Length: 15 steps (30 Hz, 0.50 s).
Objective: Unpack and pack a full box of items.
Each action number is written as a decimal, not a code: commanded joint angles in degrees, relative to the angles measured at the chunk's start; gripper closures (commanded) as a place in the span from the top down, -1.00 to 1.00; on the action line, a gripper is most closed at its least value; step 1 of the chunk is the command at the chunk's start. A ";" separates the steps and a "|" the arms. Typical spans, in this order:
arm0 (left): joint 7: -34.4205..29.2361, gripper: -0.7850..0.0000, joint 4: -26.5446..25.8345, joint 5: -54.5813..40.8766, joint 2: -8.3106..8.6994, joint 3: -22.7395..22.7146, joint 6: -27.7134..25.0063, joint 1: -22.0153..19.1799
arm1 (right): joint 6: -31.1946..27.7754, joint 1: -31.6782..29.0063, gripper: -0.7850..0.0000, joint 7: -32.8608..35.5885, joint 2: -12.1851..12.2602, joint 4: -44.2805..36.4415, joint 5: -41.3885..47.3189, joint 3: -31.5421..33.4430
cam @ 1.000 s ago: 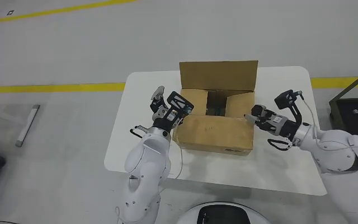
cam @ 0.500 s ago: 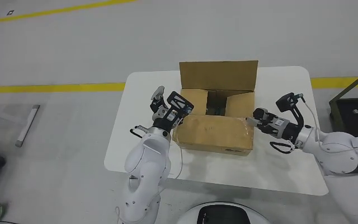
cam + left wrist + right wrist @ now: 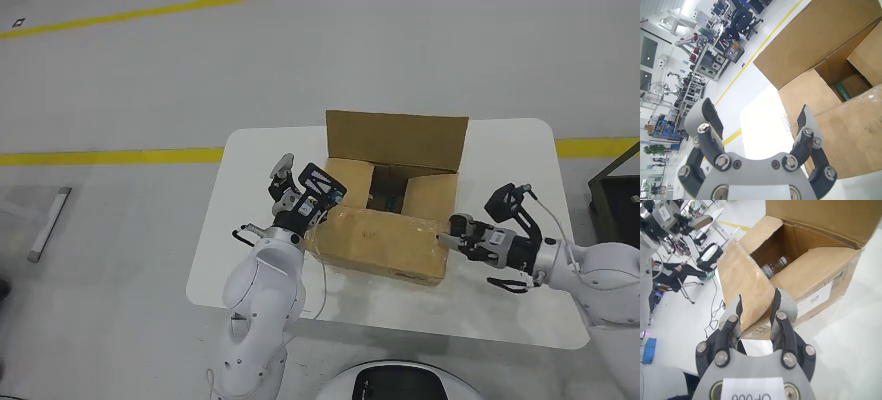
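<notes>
The cardboard box point(image 3: 395, 215) stands on the white table point(image 3: 500, 300), set toward the table's 12 o'clock edge. Its rear flap point(image 3: 396, 138) stands upright and its taped front flap point(image 3: 385, 232) is folded low over the opening. The right gripper point(image 3: 447, 230) sits at the box's 4 o'clock, at the near right corner. In its own wrist view the right gripper point(image 3: 757, 296) is closing on the corner of the front flap point(image 3: 742, 279), with the cardboard passing between the two fingers point(image 3: 785, 306). The left gripper point(image 3: 305, 172) is at the box's 9 o'clock, at the left end. It is released and grasps nothing. In the left wrist view the left gripper point(image 3: 755, 108) has its ribbed pads point(image 3: 712, 117) spread wide, one out over the bare table and the other just beside the flap's taped edge; contact cannot be judged. From above, the opening is a dark slot and its contents cannot be made out. The right wrist view looks into that opening and shows a clear bottle point(image 3: 775, 266) with a pale cap lying on its side against the inner wall. The left wrist view looks in from the other end and shows a green item point(image 3: 842, 91) on the box floor below the side flap.
</notes>
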 commanded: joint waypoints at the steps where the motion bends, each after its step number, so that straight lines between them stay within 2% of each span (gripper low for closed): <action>1: 0.00 1.00 0.00 0.00 0.00 0.00 0.00 0.00 | -0.68 -0.79 -0.61 -0.21 0.11 -0.58 0.97 -0.26; 4: 0.00 1.00 0.00 0.00 0.00 0.00 0.00 0.00 | -1.02 -1.34 -1.00 -0.01 0.36 -1.21 1.56 -0.03; 10: 0.00 1.00 0.00 0.00 0.00 0.00 0.00 0.00 | -0.85 -1.79 -1.00 -0.03 0.70 -1.45 6.18 -0.48; 15: 0.00 1.00 0.00 0.00 0.00 0.00 0.00 0.00 | -2.36 -1.43 -1.00 -1.08 1.19 -3.62 2.15 0.84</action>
